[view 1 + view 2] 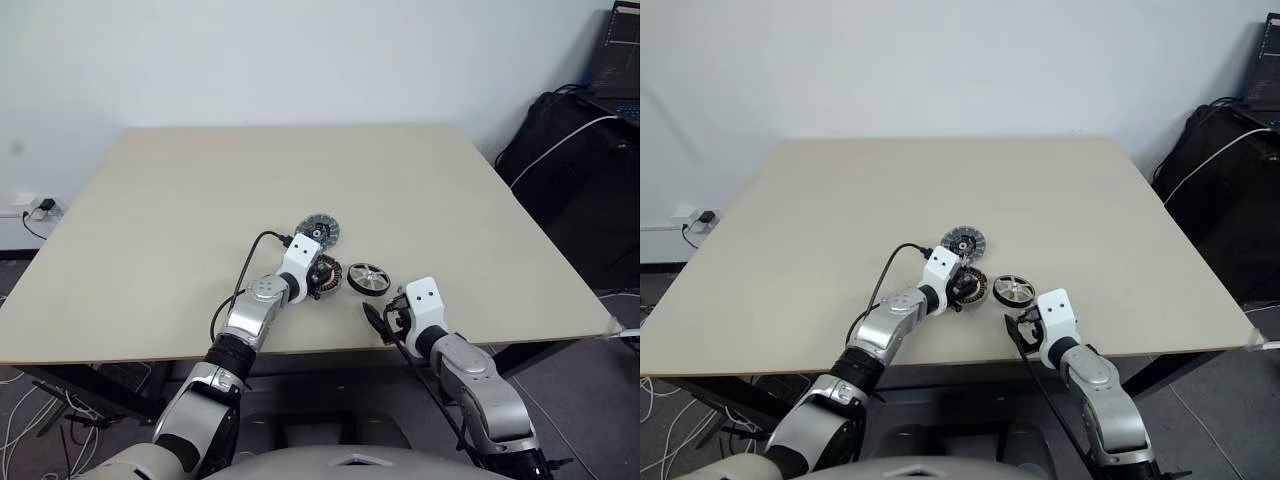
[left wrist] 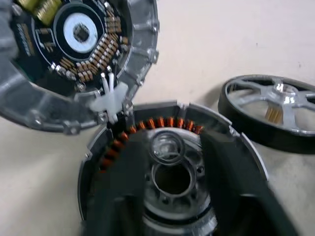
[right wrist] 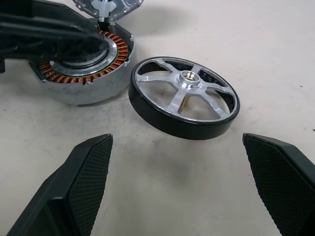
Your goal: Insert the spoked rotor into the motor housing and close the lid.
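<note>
Spoked rotor, no legible writing

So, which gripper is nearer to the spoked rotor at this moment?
Right. The right gripper sits just before the spoked rotor, fingers wide open and aimed at it. The left gripper is over the motor housing beside the rotor.

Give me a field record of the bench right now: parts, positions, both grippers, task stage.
rotor: spoked rotor on the table, one edge tilted up, beside the housing, not inserted
housing: motor housing on the table, copper windings exposed
lid: lid off, just beyond the housing, touching it
left gripper: left gripper over the housing, fingers straddling its centre; grip unclear
right gripper: right gripper wide open, holding nothing, aimed at the rotor
stage: rotor not yet inserted, lid not closed
</note>
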